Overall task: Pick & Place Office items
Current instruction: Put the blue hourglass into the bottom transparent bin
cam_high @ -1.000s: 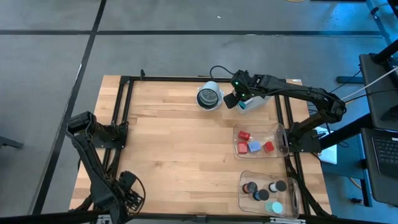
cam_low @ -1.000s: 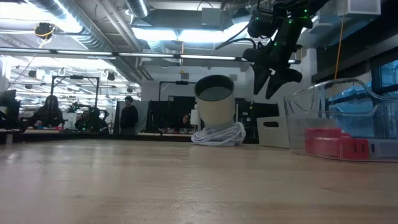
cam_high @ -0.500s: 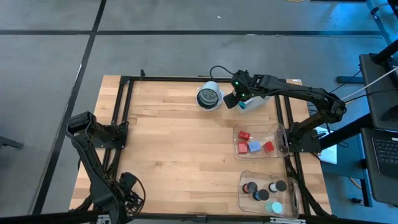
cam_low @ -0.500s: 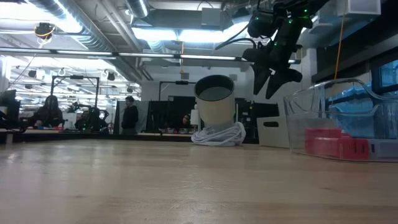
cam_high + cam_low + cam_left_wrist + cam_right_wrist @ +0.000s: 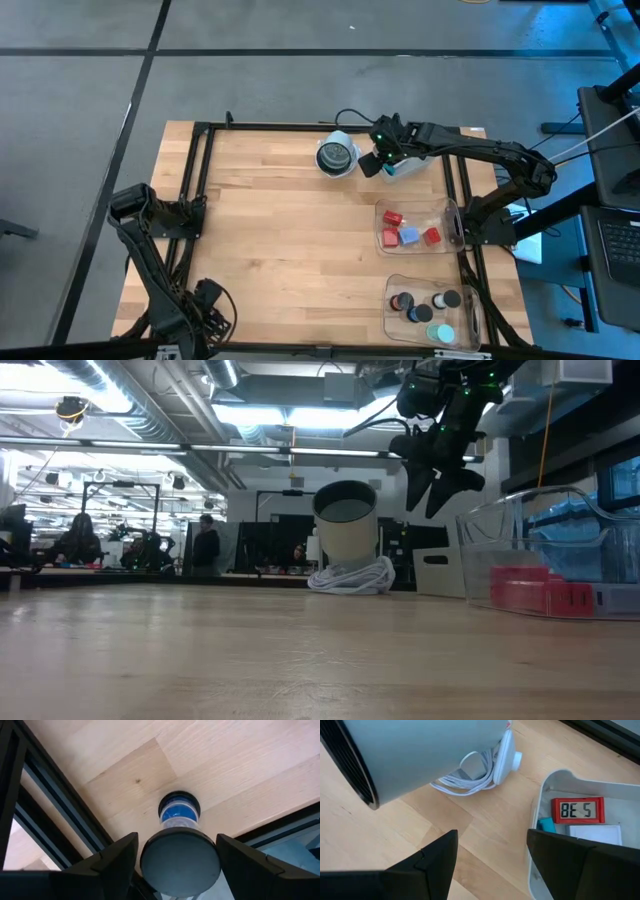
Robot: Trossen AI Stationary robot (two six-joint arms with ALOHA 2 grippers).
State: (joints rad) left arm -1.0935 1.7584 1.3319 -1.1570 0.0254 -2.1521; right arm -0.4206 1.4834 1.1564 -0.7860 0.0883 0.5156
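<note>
Readable on a red clock [image 5: 578,810] in a white tray [image 5: 545,790]: "BE 5", display seen inverted. Right gripper [image 5: 377,160] raised at the far bench [image 5: 280,240] edge, between white fan [image 5: 337,156] and that tray, fingers [image 5: 437,857] parted, gripping nothing. Left gripper [image 5: 177,852] low at the near left corner beside the black frame [image 5: 195,180], fingers partly spread, empty. Red blocks [image 5: 392,216] in one clear bin [image 5: 445,208], small bottles with dark or teal caps in the nearer bin [image 5: 392,322]. Wide bare wood across the middle.
</note>
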